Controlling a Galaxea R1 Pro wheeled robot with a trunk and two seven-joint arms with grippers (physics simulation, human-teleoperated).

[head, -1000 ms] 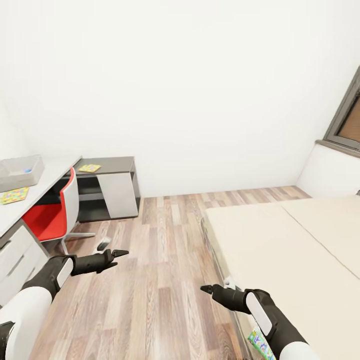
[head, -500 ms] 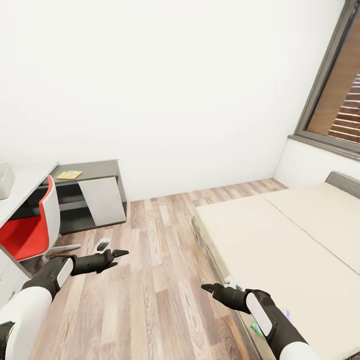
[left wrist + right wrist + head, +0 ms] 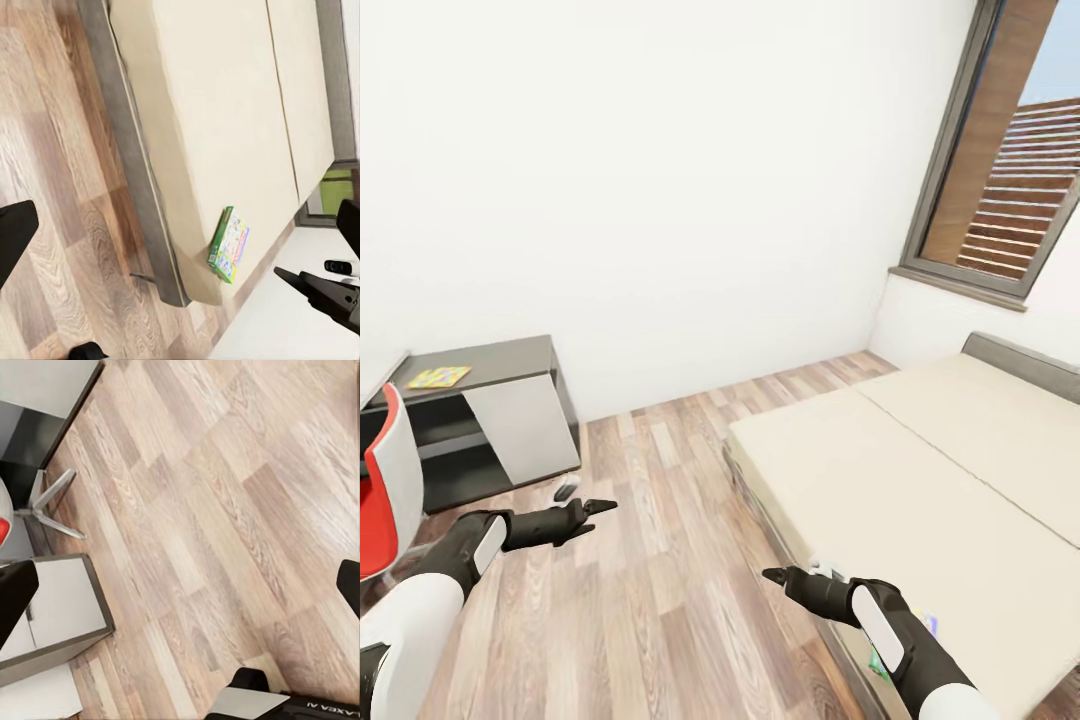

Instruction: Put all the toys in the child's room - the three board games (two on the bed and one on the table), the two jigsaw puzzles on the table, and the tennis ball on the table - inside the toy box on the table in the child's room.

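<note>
— While both arms hang out in front at waist height, what are the claws doing?

— Nothing. The left gripper (image 3: pixel 598 513) and the right gripper (image 3: pixel 775 578) are both spread wide with nothing between the fingers. In each wrist view the dark fingertips sit at opposite edges with only floor or bed between them. I'd say that's a carrying-free travel pose, arms tucked low so they clear the furniture.

— And the toys?

— One board game (image 3: pixel 229 245) lies flat on the bed (image 3: pixel 920 480), right at the near corner by the mattress edge, just beside the right forearm. It's a thin rectangular box with a green rim and a busy, glossy printed lid. Being flat on soft, matte cream bedding, it probably wants a pinch across its thin edge.

— Anything on the table side?

— A flat yellow square (image 3: pixel 438 377) rests on the dark grey desk (image 3: pixel 490 362), well apart from the bed. It may be a puzzle or a game; it's too small to tell. A red-seated chair (image 3: pixel 382 490) stands near it on the wood-grain plank floor (image 3: pixel 660 560).
</note>
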